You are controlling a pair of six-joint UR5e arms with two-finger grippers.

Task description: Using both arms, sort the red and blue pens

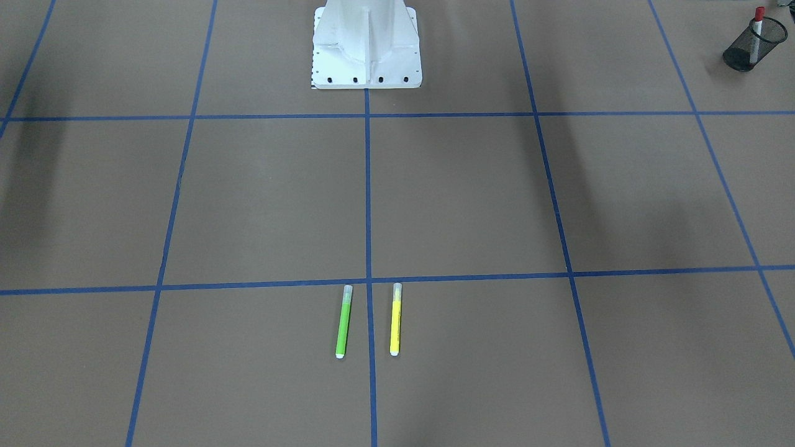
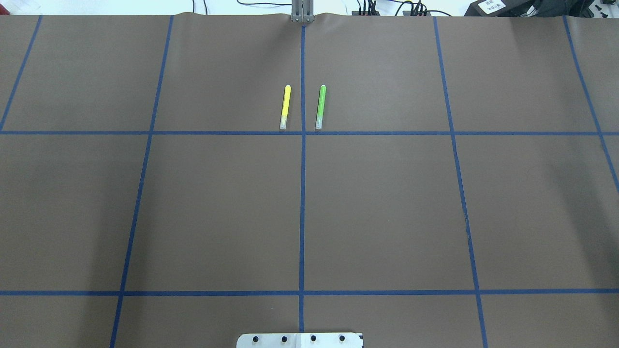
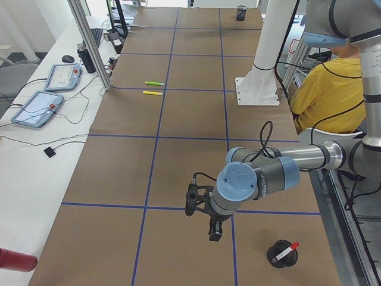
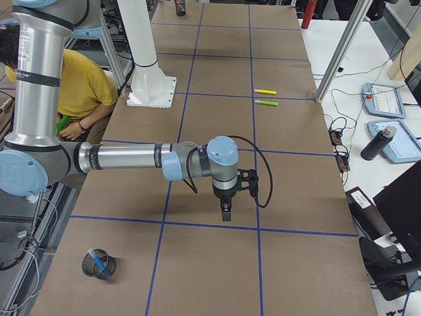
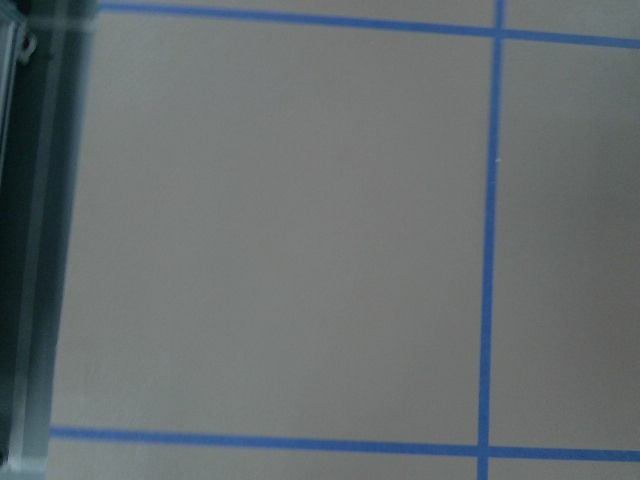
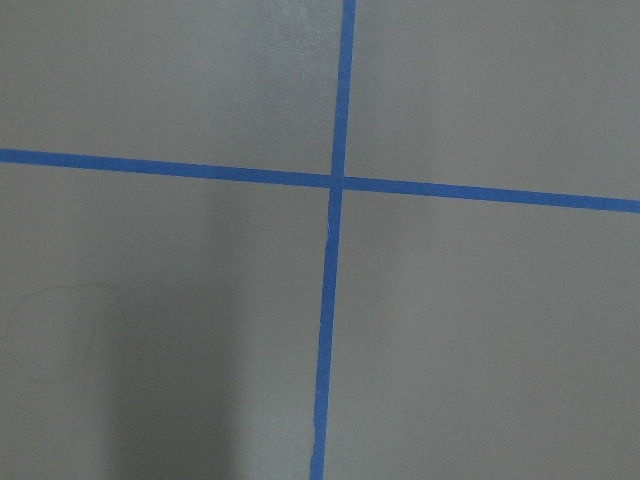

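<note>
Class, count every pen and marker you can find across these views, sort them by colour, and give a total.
Green marker: 1
Yellow marker: 1
Red-capped pen: 1, standing in the left-side mesh cup
Blue pen: 1, in the right-side mesh cup
Total: 4

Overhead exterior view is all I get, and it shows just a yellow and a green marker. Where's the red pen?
Observer: The red pen is leaning in a black mesh cup at the end of the table on the robot's left, outside your frame.
Operator: And the blue one?
Observer: The blue pen lies tilted inside a second mesh cup at the opposite end, on the robot's right.
</note>
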